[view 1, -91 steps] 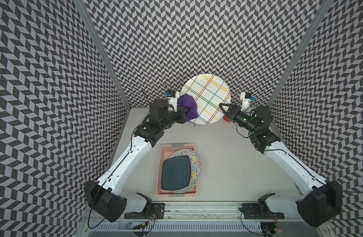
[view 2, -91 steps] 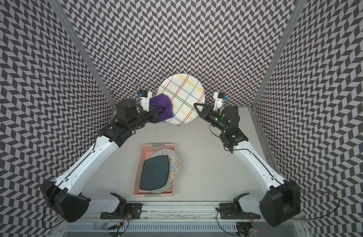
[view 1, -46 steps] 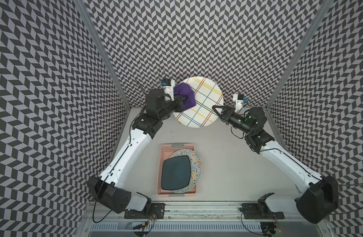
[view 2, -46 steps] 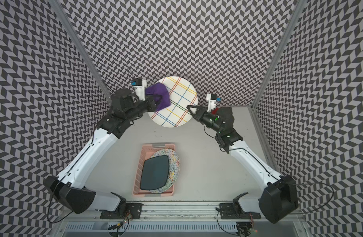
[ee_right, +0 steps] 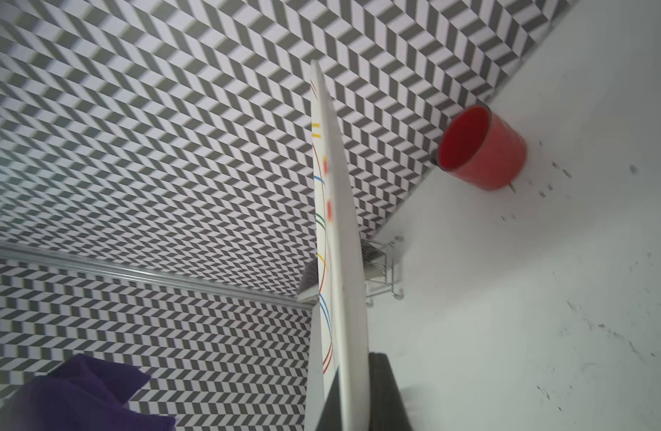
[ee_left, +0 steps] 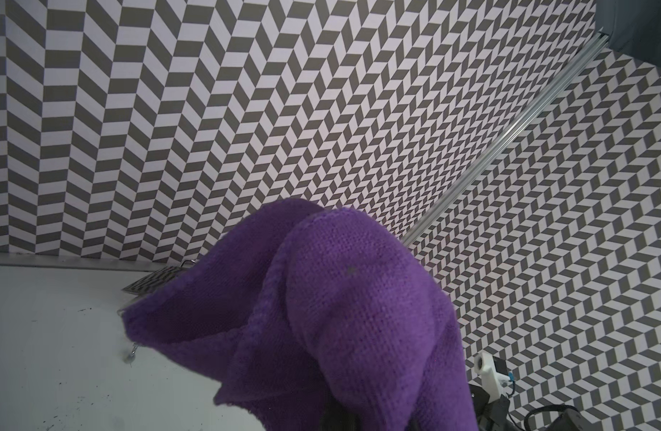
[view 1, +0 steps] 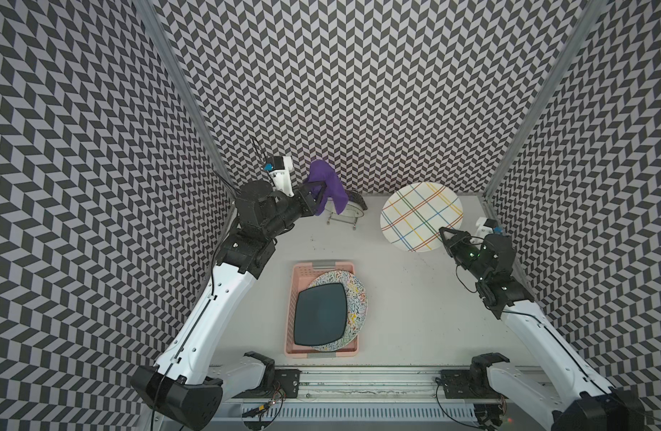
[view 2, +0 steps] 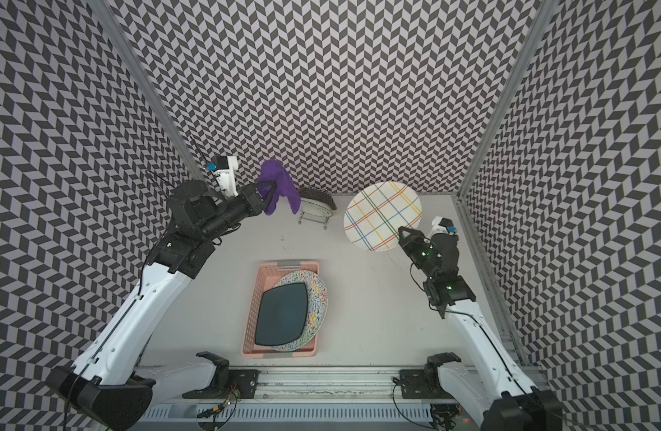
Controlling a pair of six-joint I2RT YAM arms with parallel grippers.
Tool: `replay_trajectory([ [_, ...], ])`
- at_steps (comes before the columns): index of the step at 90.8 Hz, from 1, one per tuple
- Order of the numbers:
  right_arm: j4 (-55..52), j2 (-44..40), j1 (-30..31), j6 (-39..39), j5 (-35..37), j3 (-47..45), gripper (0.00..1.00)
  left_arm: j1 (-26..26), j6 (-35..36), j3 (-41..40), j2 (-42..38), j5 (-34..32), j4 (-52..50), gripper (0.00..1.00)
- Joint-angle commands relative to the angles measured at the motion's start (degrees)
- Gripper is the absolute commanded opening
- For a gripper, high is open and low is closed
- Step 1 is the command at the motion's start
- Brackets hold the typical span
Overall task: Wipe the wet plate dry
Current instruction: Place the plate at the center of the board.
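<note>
**Asker:** Where is the plate?

**Me:** In my right claw (view 1: 444,233) (view 2: 403,233). It is clamped on the lower rim of the plaid plate (view 1: 420,216) (view 2: 381,216). I hold the plate up over the far right corner of the table (view 1: 396,298), with its striped face tipped toward the top cameras. From my right wrist I see the plate (ee_right: 336,261) edge-on, with its rim pinched between my two fingers (ee_right: 385,392).

**Asker:** And the cloth?

**Me:** My left claw (view 1: 319,190) (view 2: 270,186) is clenched on the purple cloth (view 1: 327,183) (view 2: 280,183), raised near the back wall on my left side. The cloth hangs bunched over the claw. From the left wrist it (ee_left: 340,317) hides the tips entirely.

**Asker:** Are cloth and plate touching?

**Me:** No, they are well apart. In both top views a small wire rack (view 1: 344,214) (view 2: 315,212) stands on the table between them, against the back wall.

**Asker:** Is the plate wet?

**Me:** I can't tell from any view.

**Asker:** What else is on the table?

**Me:** A pink basket (view 1: 290,298) (view 2: 252,298) sits in the middle, nearer my bases. It holds a dark square plate (view 1: 319,319) (view 2: 282,317) lying on a speckled round plate (view 1: 357,302) (view 2: 319,294). A red cup (ee_right: 485,153) stands by the back wall. I see it only from my right wrist, beyond the plaid plate.
</note>
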Motion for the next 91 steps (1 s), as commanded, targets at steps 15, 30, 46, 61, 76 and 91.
replay_trajectory([
  [15, 10.78, 12.07, 0.43, -2.70, -9.09, -1.93, 0.00, -6.05, 5.68, -0.68, 0.28, -2.59, -1.56, 0.00],
  [30, 14.63, 19.84, 1.03, -3.94, -11.48, -2.29, 0.00, -6.89, 5.61, -1.31, 0.94, -2.88, -1.62, 0.00],
  [46, 14.75, 26.43, 1.98, -5.99, -12.69, -3.55, 0.00, -7.00, 6.08, -1.20, 0.73, -3.81, -2.02, 0.00],
  [61, 12.72, 30.83, 2.59, -9.14, -12.00, -5.80, 0.15, -6.99, 6.14, -1.32, 0.90, -4.30, -2.17, 0.00],
  [76, 5.77, 32.70, 2.60, -13.49, -8.00, -5.70, 0.40, -7.00, 6.65, -1.30, 1.20, -3.54, -2.06, 0.00],
  [91, -2.96, 31.32, 2.55, -18.83, -3.50, -2.36, 0.63, -7.00, 7.64, -1.16, 1.52, -3.04, -2.43, 0.00],
])
